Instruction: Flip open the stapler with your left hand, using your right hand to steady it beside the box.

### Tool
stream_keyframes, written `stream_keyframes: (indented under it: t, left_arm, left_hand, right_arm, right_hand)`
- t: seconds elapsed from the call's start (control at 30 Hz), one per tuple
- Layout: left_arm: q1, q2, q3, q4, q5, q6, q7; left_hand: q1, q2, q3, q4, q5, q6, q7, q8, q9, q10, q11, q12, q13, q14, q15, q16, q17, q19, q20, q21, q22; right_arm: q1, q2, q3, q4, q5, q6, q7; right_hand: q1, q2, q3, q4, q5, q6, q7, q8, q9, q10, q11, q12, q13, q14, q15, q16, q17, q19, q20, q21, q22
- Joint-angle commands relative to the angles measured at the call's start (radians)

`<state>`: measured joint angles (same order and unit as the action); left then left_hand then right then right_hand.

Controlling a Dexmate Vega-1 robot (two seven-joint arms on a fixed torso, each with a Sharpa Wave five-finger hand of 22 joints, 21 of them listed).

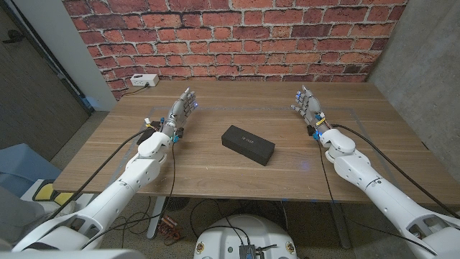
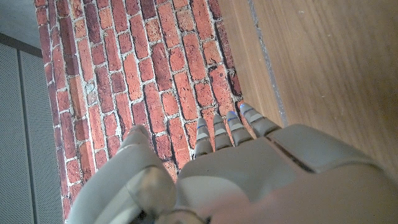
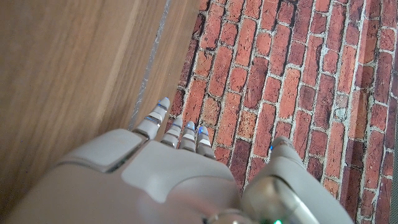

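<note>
A black rectangular box (image 1: 248, 144) lies at the middle of the wooden table (image 1: 215, 173), turned slightly. I make out no separate stapler. My left hand (image 1: 181, 111) is open above the table's left part, well to the left of the box, fingers extended toward the wall. My right hand (image 1: 308, 106) is open over the right part, well to the right of the box, fingers also extended. The left hand (image 2: 236, 168) and the right hand (image 3: 168, 174) hold nothing in the wrist views, fingertips pointing at the brick wall.
A red brick wall (image 1: 230, 36) stands behind the table. A small white device (image 1: 144, 80) with a cable sits at the table's back left corner. Cables run along both forearms. Grey floor lies to the left of the table.
</note>
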<state>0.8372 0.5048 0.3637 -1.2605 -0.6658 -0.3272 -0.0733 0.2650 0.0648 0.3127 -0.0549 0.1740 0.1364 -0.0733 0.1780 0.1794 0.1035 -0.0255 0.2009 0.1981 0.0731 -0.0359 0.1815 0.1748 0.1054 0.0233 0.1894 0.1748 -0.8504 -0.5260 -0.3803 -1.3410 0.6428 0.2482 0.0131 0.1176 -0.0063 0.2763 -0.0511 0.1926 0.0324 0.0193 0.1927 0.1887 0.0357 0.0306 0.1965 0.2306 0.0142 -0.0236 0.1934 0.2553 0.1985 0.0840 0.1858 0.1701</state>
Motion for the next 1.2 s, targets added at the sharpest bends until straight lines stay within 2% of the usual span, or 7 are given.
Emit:
stream_keyframes:
  t: [0.03,0.1,0.47,0.73,0.87,1.13,1.2]
  left_arm:
    - [0.025,0.010,-0.008,0.004,0.021,-0.059,-0.005]
    - [0.032,0.021,-0.007,-0.004,0.038,-0.066,0.003]
    - [0.068,0.051,-0.011,-0.047,0.104,-0.100,0.064]
    - [0.092,0.064,-0.010,-0.092,0.193,-0.097,0.171]
    - [0.100,0.058,-0.010,-0.098,0.230,-0.116,0.213]
    - [0.117,0.089,-0.001,-0.158,0.336,-0.078,0.295]
    - [0.118,0.097,0.002,-0.173,0.360,-0.055,0.314]
  left_hand:
    - [0.007,-0.002,0.005,-0.003,0.007,0.012,-0.007,0.010,0.003,0.009,-0.003,0.010,0.001,0.013,-0.027,0.006,0.003,0.009,0.000,0.005,0.001]
    - [0.011,-0.001,0.007,-0.008,0.007,0.021,-0.013,0.013,0.002,0.020,-0.017,0.014,0.001,0.016,-0.031,0.007,0.003,0.009,0.001,0.005,0.001]
    - [0.018,-0.003,0.010,-0.018,0.007,0.010,0.006,0.009,0.002,0.013,-0.013,0.011,0.001,0.012,-0.030,0.004,0.002,0.008,-0.001,0.005,0.001]
    - [0.022,-0.005,0.011,-0.023,0.006,0.016,0.013,0.011,0.002,0.015,-0.016,0.012,0.000,0.012,-0.031,0.004,0.002,0.010,-0.004,0.005,0.001]
    - [0.030,-0.007,0.014,-0.036,0.006,0.068,0.016,0.027,0.002,0.067,-0.033,0.030,0.001,0.031,-0.043,0.009,0.002,0.022,-0.013,0.009,0.000]
    - [0.036,-0.006,0.017,-0.043,0.006,0.072,0.021,0.026,0.002,0.077,-0.031,0.032,0.001,0.036,-0.046,0.008,0.001,0.027,-0.014,0.009,0.000]
    - [0.044,0.004,0.024,-0.047,0.009,0.078,0.009,0.026,0.002,0.083,-0.034,0.033,0.000,0.040,-0.053,0.009,0.001,0.029,-0.012,0.009,0.000]
  right_arm:
    - [-0.010,-0.001,-0.017,-0.014,-0.037,-0.003,-0.033]
    - [-0.016,-0.005,-0.021,-0.026,-0.062,0.003,-0.055]
    - [-0.027,-0.001,-0.018,-0.028,-0.051,0.016,-0.044]
    - [-0.029,0.000,-0.020,-0.023,-0.055,0.034,-0.032]
    - [-0.027,-0.001,-0.026,-0.019,-0.068,0.037,-0.035]
    - [-0.025,0.003,-0.025,-0.009,-0.071,0.045,-0.038]
    - [-0.022,0.003,-0.026,-0.005,-0.079,0.047,-0.043]
  right_hand:
    - [0.005,0.002,0.007,-0.001,0.004,0.008,-0.002,0.007,0.001,0.008,-0.002,0.005,-0.001,0.000,-0.007,0.006,-0.002,0.007,0.000,0.004,0.002]
    - [0.005,0.002,0.007,-0.001,0.004,0.011,-0.003,0.008,0.001,0.009,0.000,0.005,-0.002,-0.001,-0.007,0.006,-0.003,0.002,-0.002,0.002,0.002]
    - [0.007,0.003,0.007,-0.004,0.004,0.015,-0.002,0.008,0.001,0.012,-0.002,0.005,-0.006,-0.005,-0.003,0.005,-0.009,-0.013,-0.007,-0.002,0.002]
    - [0.007,0.003,0.006,-0.005,0.004,0.016,-0.001,0.008,0.001,0.013,-0.005,0.005,-0.009,-0.007,-0.005,0.005,-0.012,-0.016,-0.012,-0.001,0.002]
    - [0.007,0.003,0.005,-0.006,0.003,0.017,-0.001,0.008,0.001,0.012,-0.005,0.005,-0.010,-0.008,-0.006,0.005,-0.014,-0.017,-0.013,-0.001,0.002]
    - [0.008,0.003,0.004,-0.008,0.003,0.017,-0.003,0.007,0.000,0.012,-0.003,0.004,-0.012,-0.009,-0.007,0.005,-0.017,-0.018,-0.013,-0.001,0.001]
    - [0.008,0.003,0.004,-0.008,0.003,0.017,-0.002,0.007,0.000,0.012,-0.005,0.004,-0.012,-0.009,-0.006,0.005,-0.018,-0.019,-0.013,-0.001,0.001]
